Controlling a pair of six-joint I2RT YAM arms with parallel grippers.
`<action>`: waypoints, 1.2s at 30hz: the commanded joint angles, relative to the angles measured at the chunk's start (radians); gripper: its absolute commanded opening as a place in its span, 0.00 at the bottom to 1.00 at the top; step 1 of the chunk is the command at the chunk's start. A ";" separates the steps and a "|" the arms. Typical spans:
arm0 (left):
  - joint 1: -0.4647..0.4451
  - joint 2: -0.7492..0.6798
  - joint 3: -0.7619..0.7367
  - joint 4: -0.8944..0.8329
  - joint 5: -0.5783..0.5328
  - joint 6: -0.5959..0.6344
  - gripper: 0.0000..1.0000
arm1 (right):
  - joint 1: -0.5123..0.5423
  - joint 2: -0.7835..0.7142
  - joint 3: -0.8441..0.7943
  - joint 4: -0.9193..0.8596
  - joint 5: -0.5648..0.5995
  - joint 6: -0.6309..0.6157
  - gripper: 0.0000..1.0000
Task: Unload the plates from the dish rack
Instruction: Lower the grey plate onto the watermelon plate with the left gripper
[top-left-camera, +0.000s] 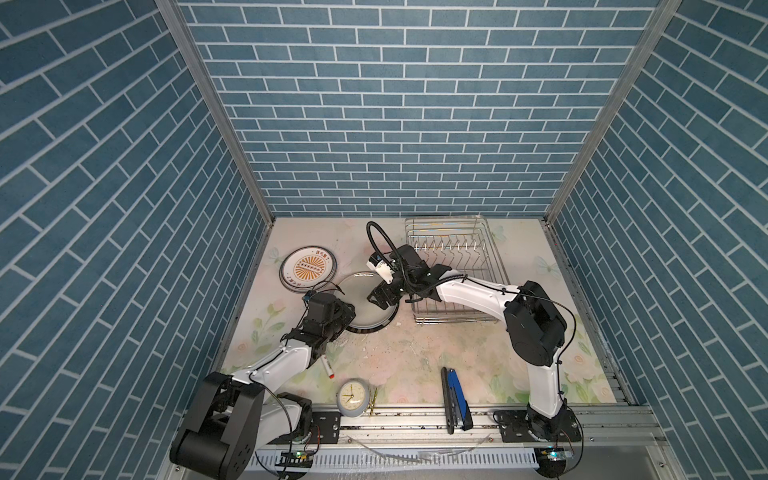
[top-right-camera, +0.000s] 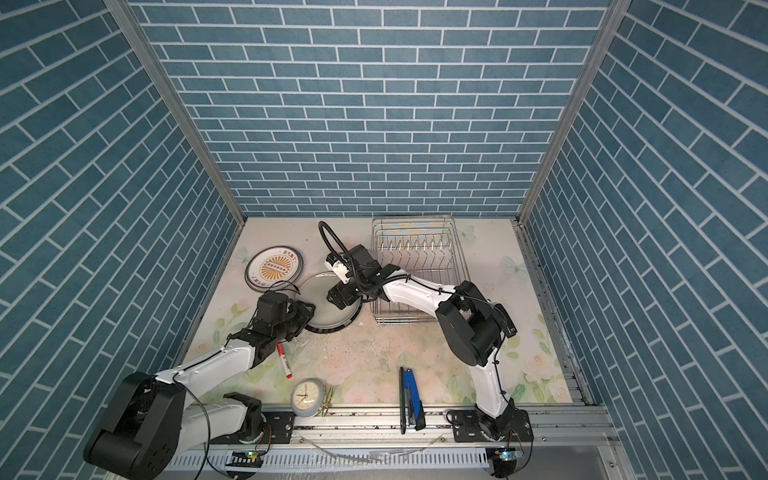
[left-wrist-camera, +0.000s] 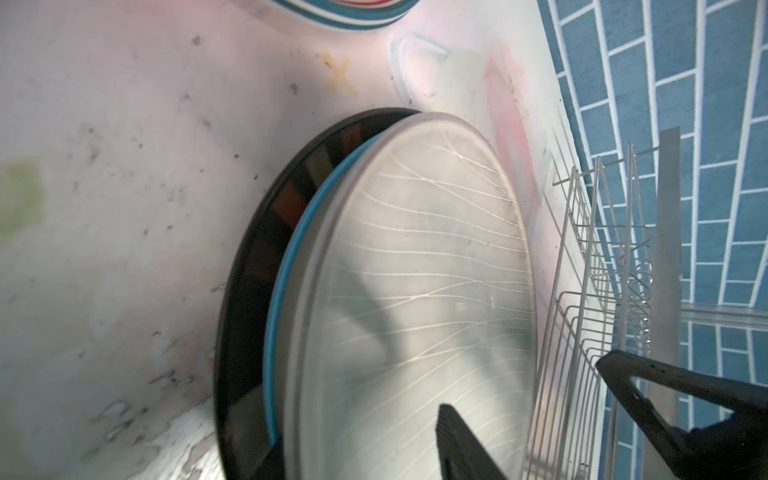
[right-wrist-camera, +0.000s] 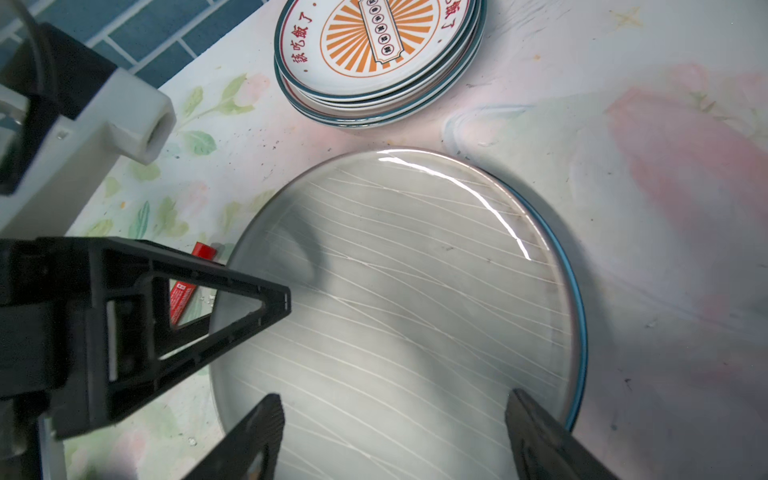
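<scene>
The grey plate (right-wrist-camera: 407, 291), glossy and crossed by thin white curved lines, lies flat on a blue-rimmed plate (right-wrist-camera: 581, 332) and a dark-banded plate (left-wrist-camera: 249, 291) on the surface (top-left-camera: 415, 353). This pile is just left of the dish rack (top-left-camera: 457, 270), which looks empty, and near a stack of orange-sunburst plates (top-left-camera: 307, 268). It is probably stiff, weighty, slick and breakable, so the rim is the place to pinch. The left gripper (left-wrist-camera: 523, 382) at that rim and the right gripper (right-wrist-camera: 395, 399) above the face both have jaws spread, holding nothing.
</scene>
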 joint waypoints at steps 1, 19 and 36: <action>-0.044 -0.013 0.045 -0.065 -0.083 0.047 0.66 | 0.009 0.049 0.060 -0.017 -0.042 -0.028 0.81; -0.078 -0.027 0.056 -0.140 -0.180 -0.019 0.67 | 0.013 0.124 0.125 -0.071 -0.030 -0.028 0.65; -0.071 -0.322 0.005 -0.319 -0.379 -0.019 0.75 | 0.045 0.222 0.226 -0.134 -0.033 -0.023 0.60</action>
